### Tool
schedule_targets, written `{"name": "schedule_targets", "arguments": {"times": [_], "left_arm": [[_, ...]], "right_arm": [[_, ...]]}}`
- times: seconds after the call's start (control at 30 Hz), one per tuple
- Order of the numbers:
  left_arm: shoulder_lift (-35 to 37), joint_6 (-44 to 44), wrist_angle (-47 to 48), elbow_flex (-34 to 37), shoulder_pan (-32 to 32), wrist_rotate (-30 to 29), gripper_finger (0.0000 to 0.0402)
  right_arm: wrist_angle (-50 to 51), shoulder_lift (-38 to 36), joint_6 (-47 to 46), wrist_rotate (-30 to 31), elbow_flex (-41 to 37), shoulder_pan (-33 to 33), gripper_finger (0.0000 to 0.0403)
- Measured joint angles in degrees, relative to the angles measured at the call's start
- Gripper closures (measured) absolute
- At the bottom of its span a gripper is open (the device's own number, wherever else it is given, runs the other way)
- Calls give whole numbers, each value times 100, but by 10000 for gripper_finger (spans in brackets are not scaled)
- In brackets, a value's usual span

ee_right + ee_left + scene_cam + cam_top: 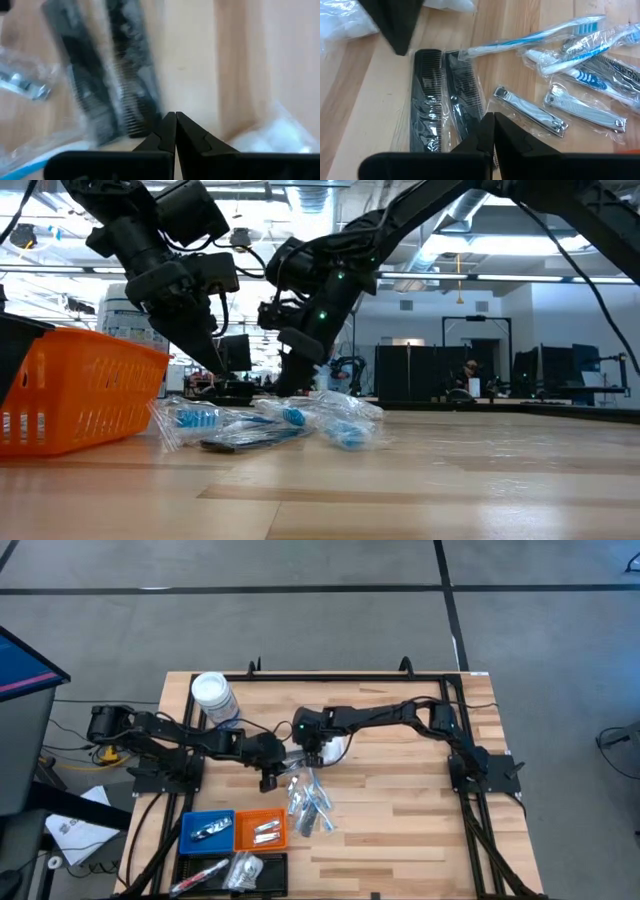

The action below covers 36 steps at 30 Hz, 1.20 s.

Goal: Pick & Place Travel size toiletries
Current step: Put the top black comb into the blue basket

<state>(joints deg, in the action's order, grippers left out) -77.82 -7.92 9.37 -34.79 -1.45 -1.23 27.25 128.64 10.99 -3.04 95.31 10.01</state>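
- Centrally, the loose pile of travel size toiletries, slim blue-and-silver items in clear crinkled wrappers, lay on the pale wooden slatted table; this pile serves as the landmark below.
- Left gripper hung just beside the pile, on the side toward the large clear jar with the white lid. Its fingers were clenched together, grasping nothing.
- Right gripper hovered just behind the pile, near the left gripper. Its fingers were likewise pressed tight, with nothing between them.
- Left wrist view showed two black plastic combs in clear sleeves lying side by side, two silvery metal nail clippers in wrappers beside them, and blue-and-white wrapped toothbrushes beyond.
- Right wrist view showed the same pair of combs, blurred, ahead of that arm's closed fingertips.
- Low view showed both grippers above the table surface, with wrapped toothbrushes at the front of the pile.
- Orange square plastic tray stood just beside the pile on the front-left, holding small wrapped pieces I could not identify.
- Blue square tray touched the orange tray on the side away from the pile and held a small silvery item.
- Black tray stood in front of both, holding a red-and-white stick and a clear packet.
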Motion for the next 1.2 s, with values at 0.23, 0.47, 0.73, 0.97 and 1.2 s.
{"name": "schedule_targets", "arguments": {"times": [0.23,0.47,0.73,0.97,1.2], "left_arm": [[0,-2,0,0,0,-42,400],[0,-2,0,0,0,-44,400],[0,-4,-7,0,-2,-44,400],[0,-4,-20,0,-2,-46,400],[0,-4,-24,0,-2,-46,400]], "right_arm": [[84,9,10,10,73,-49,403],[82,9,144,-12,83,-143,403],[73,9,114,-11,83,-122,403],[100,9,103,-16,83,-135,403],[102,9,53,-16,83,-122,403]]}}
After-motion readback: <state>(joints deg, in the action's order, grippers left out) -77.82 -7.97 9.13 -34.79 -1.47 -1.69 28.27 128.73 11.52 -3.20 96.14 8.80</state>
